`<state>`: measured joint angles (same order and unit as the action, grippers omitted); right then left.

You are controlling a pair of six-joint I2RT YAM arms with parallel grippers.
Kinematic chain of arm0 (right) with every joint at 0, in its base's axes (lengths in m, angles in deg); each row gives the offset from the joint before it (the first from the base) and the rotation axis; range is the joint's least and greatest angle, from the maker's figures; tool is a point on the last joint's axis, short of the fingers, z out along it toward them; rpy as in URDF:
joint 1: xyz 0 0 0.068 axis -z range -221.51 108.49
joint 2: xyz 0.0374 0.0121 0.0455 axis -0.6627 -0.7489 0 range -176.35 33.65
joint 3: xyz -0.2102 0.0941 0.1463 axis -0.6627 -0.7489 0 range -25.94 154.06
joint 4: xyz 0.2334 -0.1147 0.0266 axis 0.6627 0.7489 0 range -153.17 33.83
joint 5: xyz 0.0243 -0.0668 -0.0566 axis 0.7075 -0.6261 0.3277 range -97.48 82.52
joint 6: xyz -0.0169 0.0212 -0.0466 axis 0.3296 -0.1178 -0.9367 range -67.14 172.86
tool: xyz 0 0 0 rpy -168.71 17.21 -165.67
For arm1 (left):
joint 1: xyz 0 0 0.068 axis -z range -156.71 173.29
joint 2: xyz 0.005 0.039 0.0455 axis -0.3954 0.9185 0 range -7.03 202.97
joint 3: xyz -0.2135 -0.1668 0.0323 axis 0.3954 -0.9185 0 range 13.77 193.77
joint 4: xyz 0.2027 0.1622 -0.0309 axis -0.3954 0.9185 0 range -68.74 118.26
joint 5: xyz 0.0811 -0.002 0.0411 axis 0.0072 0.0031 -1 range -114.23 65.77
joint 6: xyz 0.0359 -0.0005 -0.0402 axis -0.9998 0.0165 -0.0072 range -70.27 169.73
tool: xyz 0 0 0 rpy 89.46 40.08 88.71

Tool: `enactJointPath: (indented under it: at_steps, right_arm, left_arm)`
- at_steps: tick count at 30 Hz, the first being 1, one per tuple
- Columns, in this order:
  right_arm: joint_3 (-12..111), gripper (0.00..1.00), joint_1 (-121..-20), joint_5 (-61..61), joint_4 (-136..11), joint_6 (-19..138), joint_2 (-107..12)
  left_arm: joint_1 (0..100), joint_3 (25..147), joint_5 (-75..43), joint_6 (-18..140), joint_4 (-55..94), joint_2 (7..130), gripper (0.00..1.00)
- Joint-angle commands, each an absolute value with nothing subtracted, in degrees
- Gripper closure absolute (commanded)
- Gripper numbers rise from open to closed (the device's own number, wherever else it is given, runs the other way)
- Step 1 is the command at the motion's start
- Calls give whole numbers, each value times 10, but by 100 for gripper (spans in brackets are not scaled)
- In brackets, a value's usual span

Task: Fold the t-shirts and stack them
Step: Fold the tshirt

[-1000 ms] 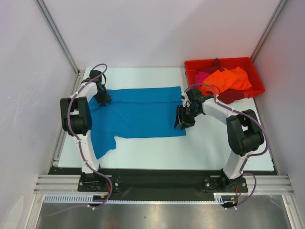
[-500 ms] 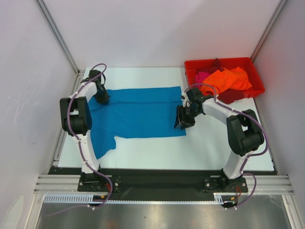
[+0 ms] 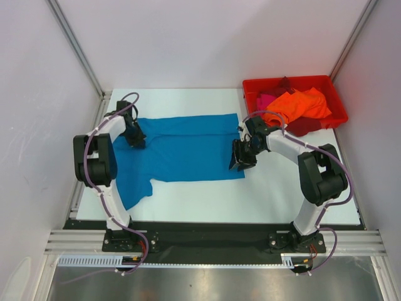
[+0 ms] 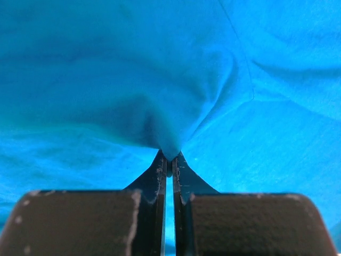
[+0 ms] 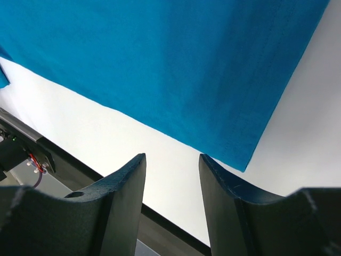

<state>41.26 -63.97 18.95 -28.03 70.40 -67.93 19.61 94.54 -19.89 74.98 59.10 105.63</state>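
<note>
Left wrist view: teal-blue t-shirt (image 4: pixel 160 80) fills the frame, all else hidden; left gripper (image 4: pixel 169 166) clamps a raised fold at its tips. Right gripper (image 5: pixel 171 157) hovers parted, shirt corner just ahead.

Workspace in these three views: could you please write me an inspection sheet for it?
Surface: white table, flat.
Job's things: teal t-shirt spread out; orange shirt, magenta shirt and dark red shirt heaped unfolded in the red bin.
Clutter: nothing seen.
Grippers: left gripper shut on a pinch of the teal t-shirt; right gripper open, holding nothing, near the shirt's hem corner.
Cables: purple cables looped along both arms.
Surroundings: white walls, aluminium frame posts.
</note>
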Motion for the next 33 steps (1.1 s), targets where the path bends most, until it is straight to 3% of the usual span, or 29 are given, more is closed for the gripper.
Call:
enactJointPath:
  at_steps: [1,10,12,17,18,21,33]
  right_arm:
    - [409,50,-638,198,-292,705,-644]
    - [401,50,-637,202,-297,704,-641]
    - [399,50,-638,203,-299,704,-641]
    - [398,50,-637,203,-298,701,-640]
    - [399,50,-637,203,-298,702,-641]
    - [398,50,-634,204,-297,701,-640]
    - [401,50,-632,212,-299,701,-651]
  left_arm:
    - [191,936,-179,763,596,1012,100]
    - [180,935,-190,765,613,998,96]
    - [180,929,-190,767,615,995,82]
    - [178,917,-190,762,625,966,72]
    - [177,907,-198,761,625,954,61]
    - [162,877,-226,756,604,900,40]
    - [62,858,-190,661,525,909,40]
